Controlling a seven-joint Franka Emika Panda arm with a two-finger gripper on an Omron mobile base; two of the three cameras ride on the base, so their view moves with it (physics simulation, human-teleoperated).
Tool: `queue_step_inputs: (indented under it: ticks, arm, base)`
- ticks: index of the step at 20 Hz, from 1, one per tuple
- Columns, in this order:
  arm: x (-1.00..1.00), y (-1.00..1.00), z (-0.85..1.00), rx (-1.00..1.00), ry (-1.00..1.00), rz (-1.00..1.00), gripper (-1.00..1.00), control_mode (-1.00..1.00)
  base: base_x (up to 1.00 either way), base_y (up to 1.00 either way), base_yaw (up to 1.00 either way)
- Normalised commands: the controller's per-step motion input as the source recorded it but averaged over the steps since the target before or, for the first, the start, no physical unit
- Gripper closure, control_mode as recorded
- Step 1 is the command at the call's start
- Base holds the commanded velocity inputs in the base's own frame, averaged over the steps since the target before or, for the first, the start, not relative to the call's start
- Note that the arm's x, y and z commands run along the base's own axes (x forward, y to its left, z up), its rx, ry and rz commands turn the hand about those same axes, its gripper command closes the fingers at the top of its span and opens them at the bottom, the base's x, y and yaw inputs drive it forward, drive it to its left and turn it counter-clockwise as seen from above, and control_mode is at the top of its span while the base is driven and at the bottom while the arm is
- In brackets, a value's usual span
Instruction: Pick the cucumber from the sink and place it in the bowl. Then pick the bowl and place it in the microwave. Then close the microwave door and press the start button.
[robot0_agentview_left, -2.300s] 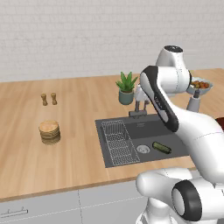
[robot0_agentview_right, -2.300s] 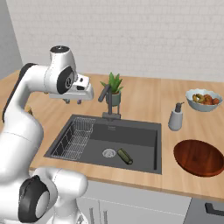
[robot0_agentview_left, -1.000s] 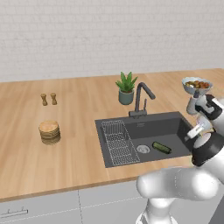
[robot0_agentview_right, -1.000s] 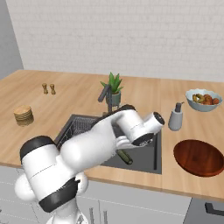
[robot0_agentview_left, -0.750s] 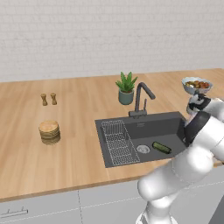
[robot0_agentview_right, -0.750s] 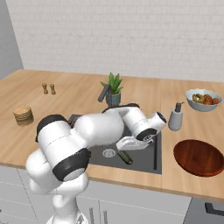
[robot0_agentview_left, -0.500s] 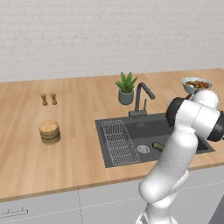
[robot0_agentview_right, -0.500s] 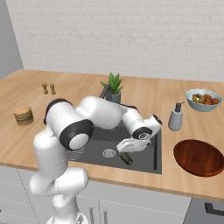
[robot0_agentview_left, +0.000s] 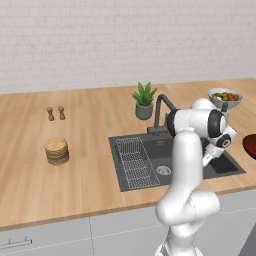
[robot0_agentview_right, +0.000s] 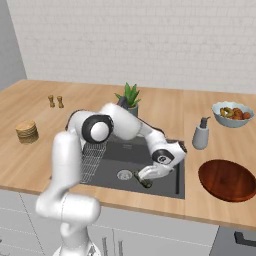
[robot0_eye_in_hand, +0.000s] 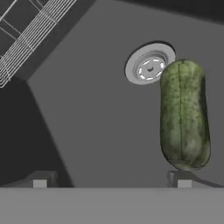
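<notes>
Pincer (robot0_eye_in_hand: 111, 181) hangs spread wide and empty low inside the sink (robot0_agentview_right: 165, 187), where the cucumber (robot0_eye_in_hand: 183, 114) lies on the basin floor beside the drain (robot0_eye_in_hand: 150, 66), offset toward one fingertip, its long axis running away from the hand.

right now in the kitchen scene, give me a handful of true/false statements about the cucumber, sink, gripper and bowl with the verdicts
1. The cucumber lies on the sink floor beside the round drain. True.
2. The gripper is shut on the cucumber. False: it is open and the cucumber lies free on the sink floor.
3. The reddish-brown bowl sits on the counter right of the sink. True.
4. The cucumber is already in the bowl. False: it is in the sink.
5. The wire rack stands on the counter by the potted plant. False: it sits inside the sink.
</notes>
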Motion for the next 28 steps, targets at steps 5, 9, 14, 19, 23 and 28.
queue_step_inputs:
  ticks: [5, 9, 14, 19, 23, 28]
  arm:
    - [0.80, 0.00, -0.11, 0.00, 0.00, 0.00, -1.00, -1.00]
    - [0.37, 0.01, -0.61, -0.01, 0.00, 0.00, -1.00, -1.00]
    - [0.06, 0.06, -0.69, -0.07, -0.01, 0.00, -1.00, -1.00]
    - [0.19, 0.15, -0.25, -0.06, 0.00, 0.00, -1.00, -1.00]
    - [0.00, 0.31, -0.03, -0.05, 0.00, 0.00, -1.00, -1.00]
    - [-0.07, 0.20, -0.01, -0.02, 0.00, 0.00, -1.00, -1.00]
  base:
    - [0.00, 0.00, 0.00]
    - [0.00, 0.00, 0.00]
    - [0.00, 0.00, 0.00]
    - [0.00, 0.00, 0.00]
    - [0.00, 0.00, 0.00]
    - [0.00, 0.00, 0.00]
